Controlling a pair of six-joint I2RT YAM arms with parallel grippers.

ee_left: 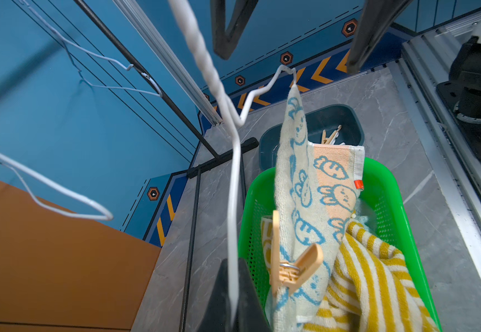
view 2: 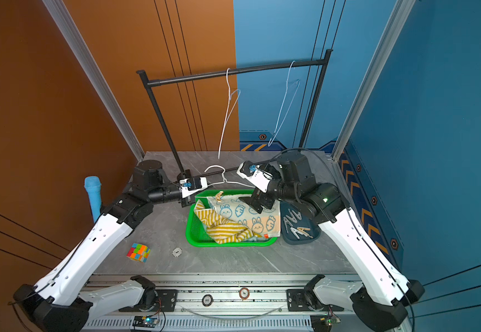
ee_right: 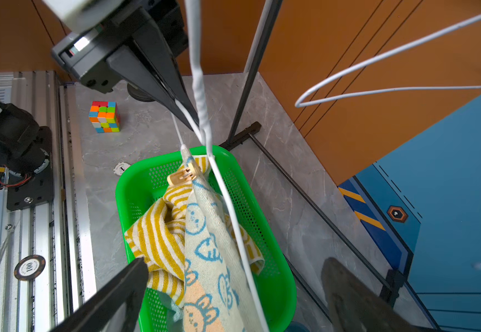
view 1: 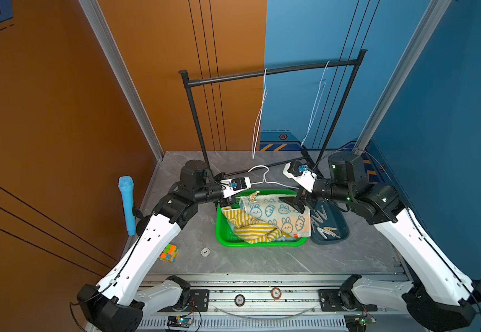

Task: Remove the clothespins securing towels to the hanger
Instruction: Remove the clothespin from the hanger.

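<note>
Pale tan spring clothespin (ee_left: pixel 291 268): clamped one corner of a cream terry towel with blue bunny prints (ee_left: pixel 305 184) to a white wire hanger (ee_left: pixel 235 178), at the 11 o'clock rim of a green perforated plastic basket (view 1: pixel 262 244) in both top views. It was the only pin seen on that hanger.
Left gripper (ee_right: pixel 194 123): clenched on the hanger's wire just beside the pin, at the basket's 10 o'clock corner. This apparently kept the frame steady and low, so a freed towel would drop straight in.
Right gripper (view 1: pixel 294 203): jaws spread wide and carrying nothing, poised over the towel at the basket's 1 o'clock, seemingly free to squeeze the pin.
Towel: hung slack from the pinned corner, its far tip resting against the hanger's other bend with no pin visible there. Its lower half lay in the basket over a yellow-and-white striped towel (view 1: pixel 247 227).
Dark blue oval tray (view 1: pixel 341 227): sat just beside the basket at its 3 o'clock, on the right arm's side. It held loose tan clothespins (view 1: pixel 329 231) and looked a likely drop point for this one.
Black metal rack (view 1: pixel 262 73): stood at the table's 12 o'clock carrying two bare wire hangers (view 1: pixel 259 123), which suggested the job was nearly finished.
</note>
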